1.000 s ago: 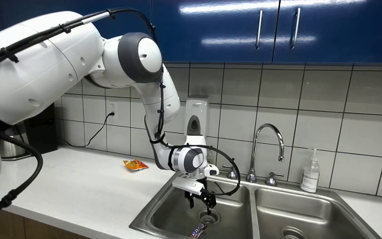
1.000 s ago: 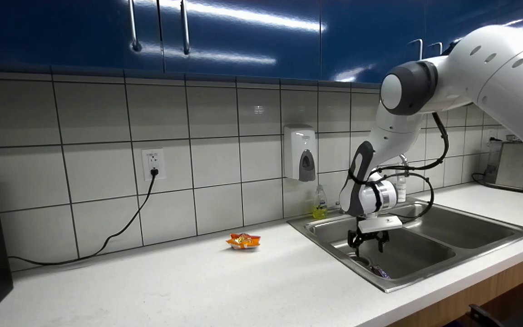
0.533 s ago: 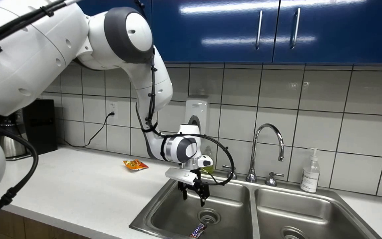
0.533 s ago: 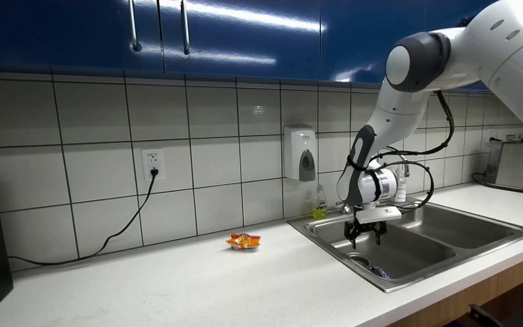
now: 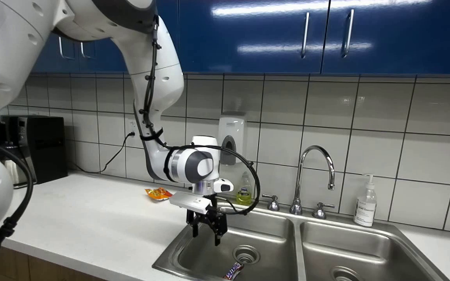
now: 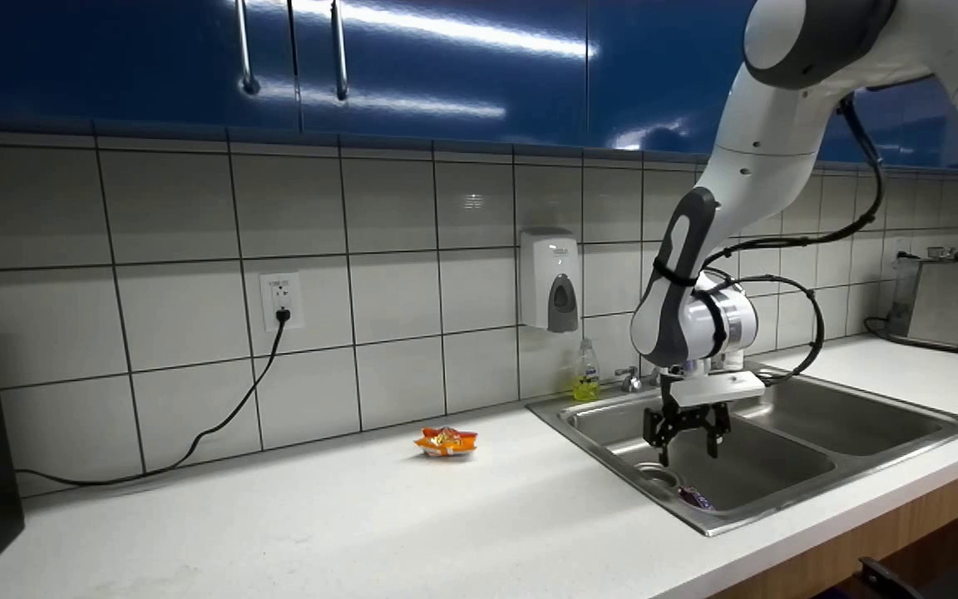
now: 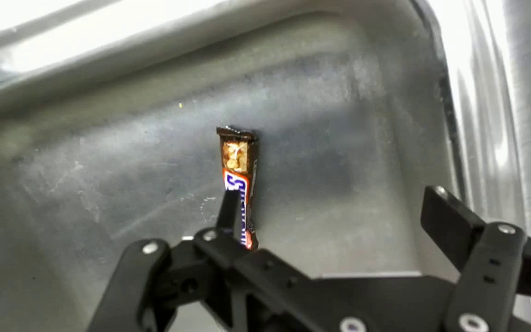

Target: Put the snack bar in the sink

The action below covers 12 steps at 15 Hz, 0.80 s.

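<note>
The snack bar (image 7: 237, 159), a dark brown wrapper with blue-on-white lettering, lies flat on the floor of a steel basin. In both exterior views the bar (image 5: 233, 271) rests near the round drain, in the sink (image 5: 298, 249) basin closer to the bare stretch of counter. My gripper (image 6: 688, 457) hangs above that basin, apart from the bar. Its fingers stand wide open with nothing between them. In the wrist view one finger (image 7: 230, 210) covers part of the wrapper, and the gripper's body hides what lies below it.
An orange packet (image 5: 158, 194) lies on the white counter (image 6: 321, 516). Behind the sink rise the chrome faucet (image 5: 299, 183), a yellow soap bottle (image 5: 243, 193) and a pump bottle (image 5: 365, 207). A dispenser (image 6: 550, 279) hangs on the tiled wall, under blue cabinets.
My gripper has risen out of the basin and drawn back toward the robot's base, still open. The arm's elbow went up. The snack bar has stayed in place.
</note>
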Each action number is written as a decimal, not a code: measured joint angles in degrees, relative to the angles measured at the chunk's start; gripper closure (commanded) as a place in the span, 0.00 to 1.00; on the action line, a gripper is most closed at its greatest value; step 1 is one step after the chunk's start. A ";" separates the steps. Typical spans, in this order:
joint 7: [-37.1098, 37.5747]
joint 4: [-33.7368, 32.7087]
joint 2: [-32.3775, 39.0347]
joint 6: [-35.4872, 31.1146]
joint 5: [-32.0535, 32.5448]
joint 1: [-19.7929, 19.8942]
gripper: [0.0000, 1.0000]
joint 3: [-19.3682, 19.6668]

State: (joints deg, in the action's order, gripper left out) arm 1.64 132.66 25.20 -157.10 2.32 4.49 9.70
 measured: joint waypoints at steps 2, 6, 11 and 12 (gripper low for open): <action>0.00 4.56 -4.69 0.01 1.05 -0.84 0.00 0.02; 0.07 12.25 -13.70 0.70 3.56 -2.30 0.00 -0.03; 0.09 19.88 -24.24 5.55 5.98 -3.04 0.00 -1.03; 0.09 21.19 -26.34 7.14 6.19 -3.04 0.00 -1.53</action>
State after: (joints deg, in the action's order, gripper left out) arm 1.74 153.86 -1.14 -149.96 8.51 1.45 8.17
